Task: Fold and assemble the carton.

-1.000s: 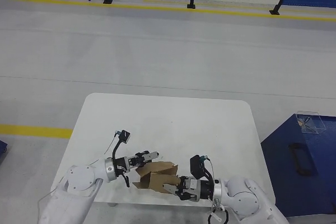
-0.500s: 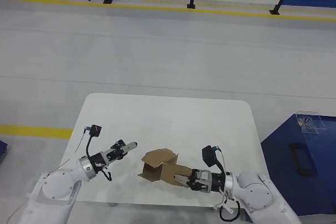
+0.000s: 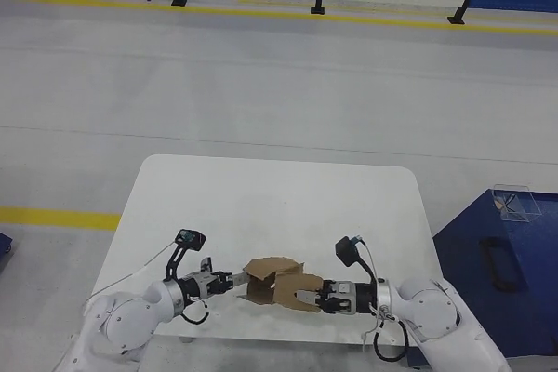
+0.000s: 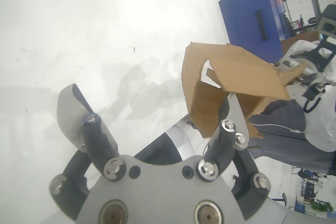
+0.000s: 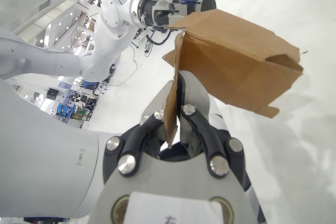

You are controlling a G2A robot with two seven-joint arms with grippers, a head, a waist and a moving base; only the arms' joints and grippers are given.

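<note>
A brown cardboard carton, partly folded with loose flaps, hangs just above the front edge of the white table. My right gripper is shut on a flap at the carton's right end; the right wrist view shows the flap pinched between the fingers, with the carton body beyond. My left gripper is open at the carton's left end. One of its fingers reaches into the open end of the carton, and the other stands free over the table. The left gripper meets the carton from the left.
A blue cabinet stands right of the table, with a clear plastic box on top. The table's back and middle lie open behind the carton. The carton and both grippers sit close to the front edge.
The left gripper drew back to the left, then returned lower and slid a finger into the carton's left end. The right gripper shifted right with the carton, which now gapes open at its left end.
</note>
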